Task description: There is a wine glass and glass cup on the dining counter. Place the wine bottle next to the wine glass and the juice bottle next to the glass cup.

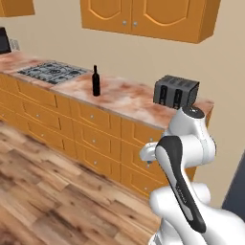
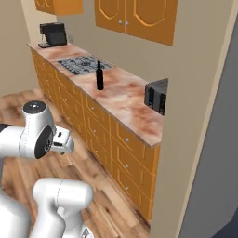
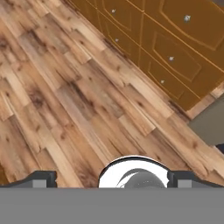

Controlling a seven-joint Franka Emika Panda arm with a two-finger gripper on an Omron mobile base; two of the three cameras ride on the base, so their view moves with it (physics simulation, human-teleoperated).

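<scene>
The wine bottle (image 1: 95,81) (image 2: 99,76), slim and black, stands upright on the narrow cabinet-fronted counter (image 1: 125,99) (image 2: 126,101), just right of the stove. My gripper (image 3: 111,179) hangs low in front of the base, well short of the bottle, and points down at the wood floor. Its fingertips (image 3: 41,179) stand wide apart with nothing between them, so it is open. The wine glass, the glass cup, the juice bottle and the dining counter are out of view.
A gas stove (image 1: 52,72) (image 2: 83,63) is set into the counter, and a dark toaster (image 1: 176,91) (image 2: 157,96) sits at its right end. A coffee machine (image 2: 52,35) stands far left. Drawer fronts (image 3: 175,48) face the wood floor (image 1: 52,191). A wall (image 2: 200,130) closes the right.
</scene>
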